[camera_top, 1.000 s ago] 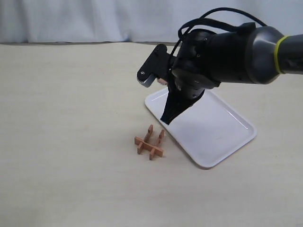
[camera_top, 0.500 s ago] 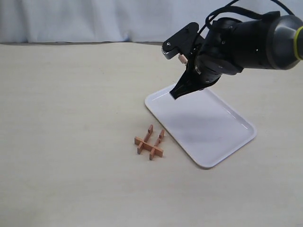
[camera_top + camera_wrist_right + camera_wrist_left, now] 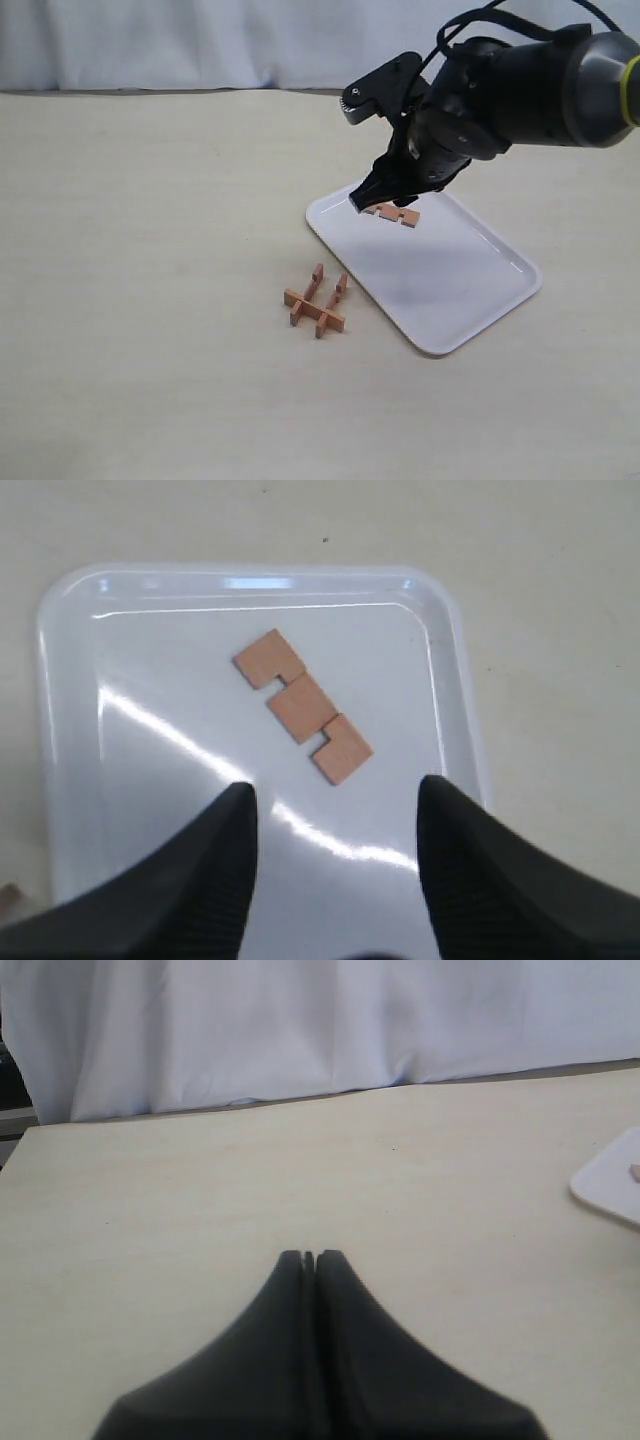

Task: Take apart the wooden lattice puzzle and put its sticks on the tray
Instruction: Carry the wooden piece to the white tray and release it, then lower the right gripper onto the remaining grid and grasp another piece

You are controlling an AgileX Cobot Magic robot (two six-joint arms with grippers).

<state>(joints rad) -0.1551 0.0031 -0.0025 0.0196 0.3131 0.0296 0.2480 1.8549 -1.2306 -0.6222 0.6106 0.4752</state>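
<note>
Reddish stick [image 3: 303,707] is seen at the tray's [image 3: 140,780] far end, below the spread, empty right fingers [image 3: 215,880]; left fingers [image 3: 290,1290] are pressed together. The puzzle [image 3: 317,301] is parked on the bench [image 3: 150,250] just left, so another stick should be pulled next.

A: Colour of the worktop [image 3: 150,250]?
B: Pale beige, with faint horizontal grain. The tray [image 3: 480,290] is glossy white.
A: The wooden parts?
B: The lattice puzzle [image 3: 317,302] is reddish-brown. The loose stick [image 3: 303,707] is a lighter, plain orange-brown.
A: The hardware?
B: Right claw [image 3: 335,788] and left claw [image 3: 309,1256]: black. Arm [image 3: 540,90]: dark grey, one yellow-green band. Curtain [image 3: 300,1020]: white.
</note>
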